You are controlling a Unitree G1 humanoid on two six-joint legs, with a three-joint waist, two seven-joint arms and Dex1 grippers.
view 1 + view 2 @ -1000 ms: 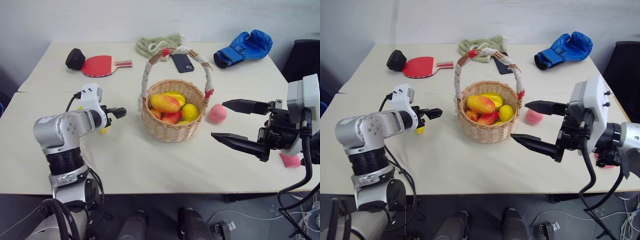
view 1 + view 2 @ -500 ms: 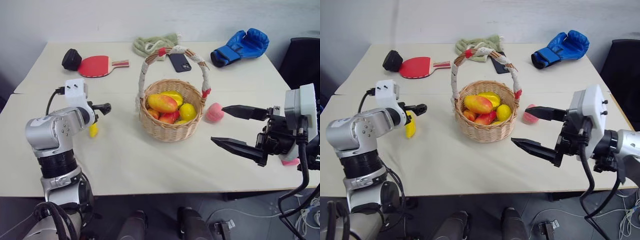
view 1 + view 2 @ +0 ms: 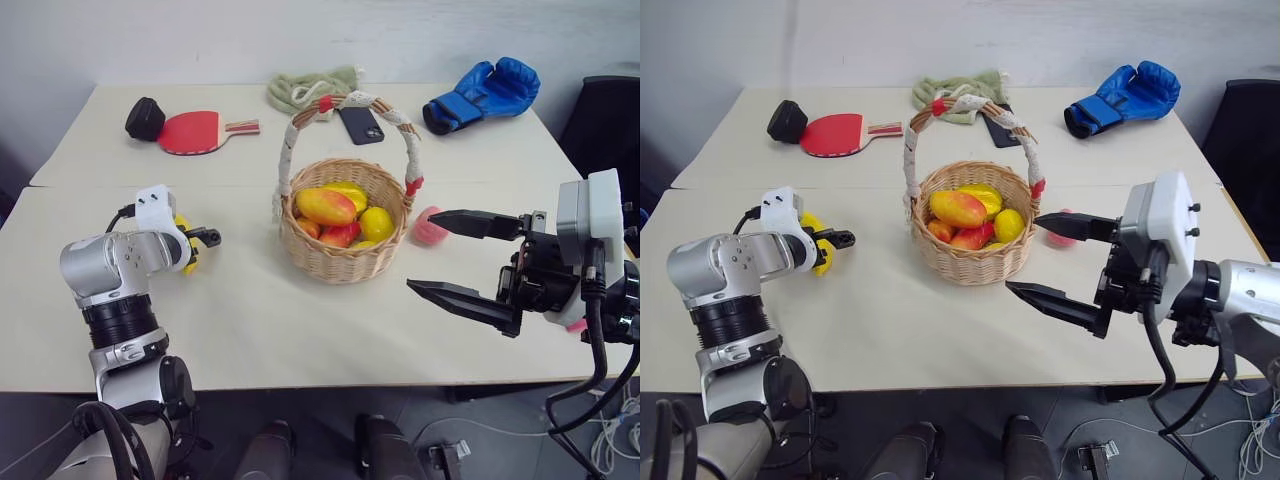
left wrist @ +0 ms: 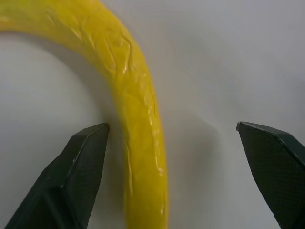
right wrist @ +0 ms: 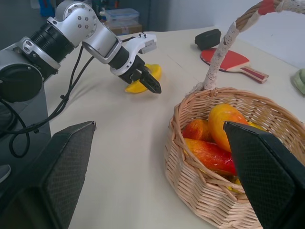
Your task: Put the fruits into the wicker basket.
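Observation:
The wicker basket [image 3: 345, 262] stands mid-table under its tall corded handle and holds several yellow and orange-red mango-like fruits [image 3: 328, 206]. A curved yellow banana [image 4: 140, 124] lies on the table to the basket's left. My left gripper [image 3: 205, 238] is down over it, open, with the banana lying between its fingers close to one finger [image 4: 83, 157]. A pink peach-like ball [image 3: 430, 230] rests on the table just right of the basket. My right gripper [image 3: 422, 250] hovers open and empty beside that ball, its upper finger crossing in front of it.
Along the far edge lie a black object [image 3: 146, 118], a red paddle [image 3: 195, 132], a green cloth [image 3: 315, 88], a phone [image 3: 362, 125] and a blue boxing glove [image 3: 485, 92]. Bare tabletop [image 3: 270, 320] lies in front of the basket.
My left gripper has moved left and down, away from the basket, and now straddles the banana. The right gripper has hardly moved. The view itself has shifted slightly.

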